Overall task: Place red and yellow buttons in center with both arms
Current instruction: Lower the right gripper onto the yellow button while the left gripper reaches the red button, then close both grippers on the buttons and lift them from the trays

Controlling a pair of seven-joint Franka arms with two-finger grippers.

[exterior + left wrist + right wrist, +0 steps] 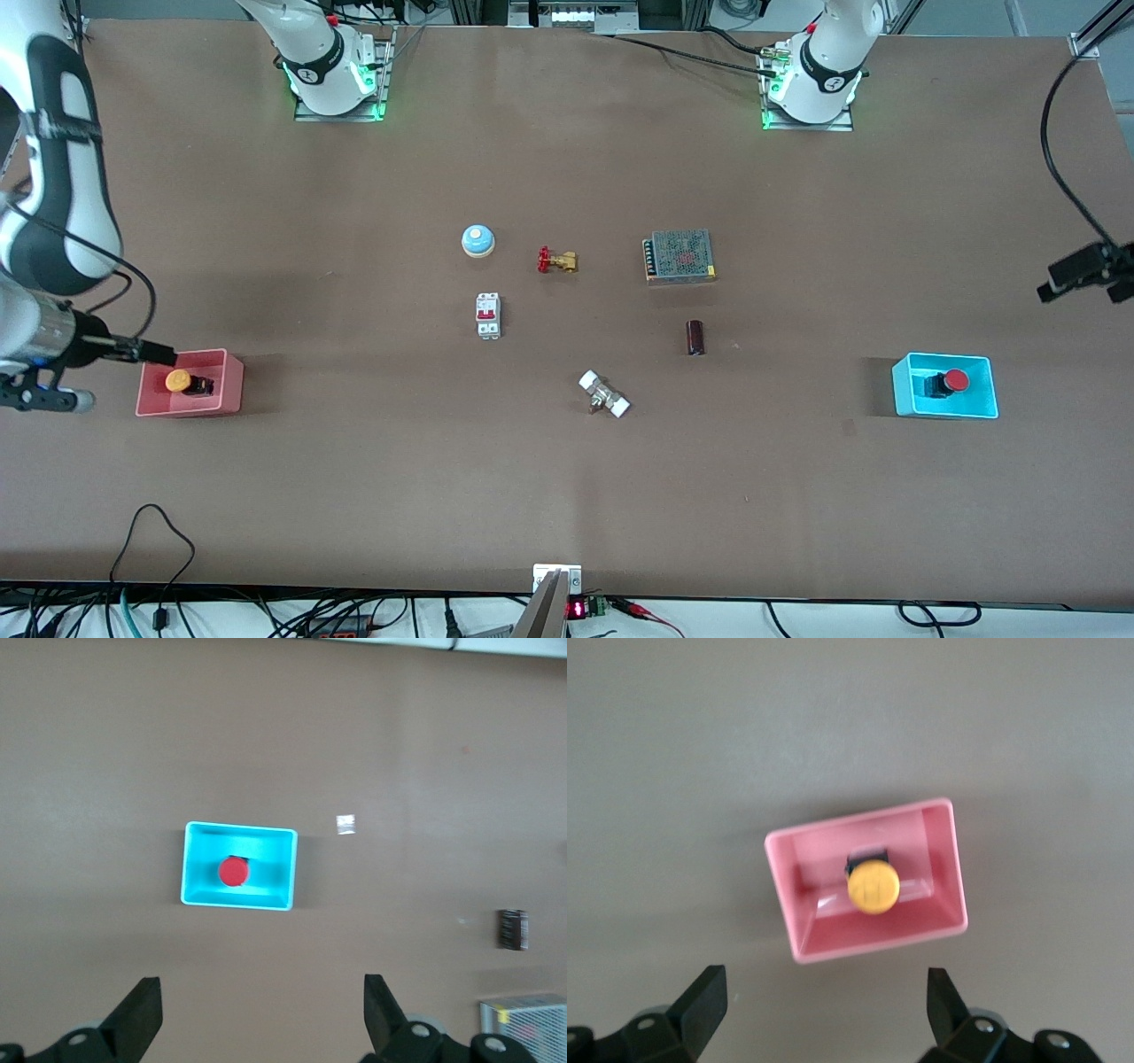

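The orange-yellow button lies in a pink bin toward the right arm's end of the table. It also shows in the right wrist view inside the pink bin. The red button lies in a cyan bin toward the left arm's end, and shows in the left wrist view in the cyan bin. My right gripper is open and empty, high over the table beside the pink bin. My left gripper is open and empty, high over the table beside the cyan bin.
Around the table's middle lie a pale blue dome, a brass valve with a red handwheel, a white circuit breaker, a mesh power supply, a dark cylinder and a white-ended fitting.
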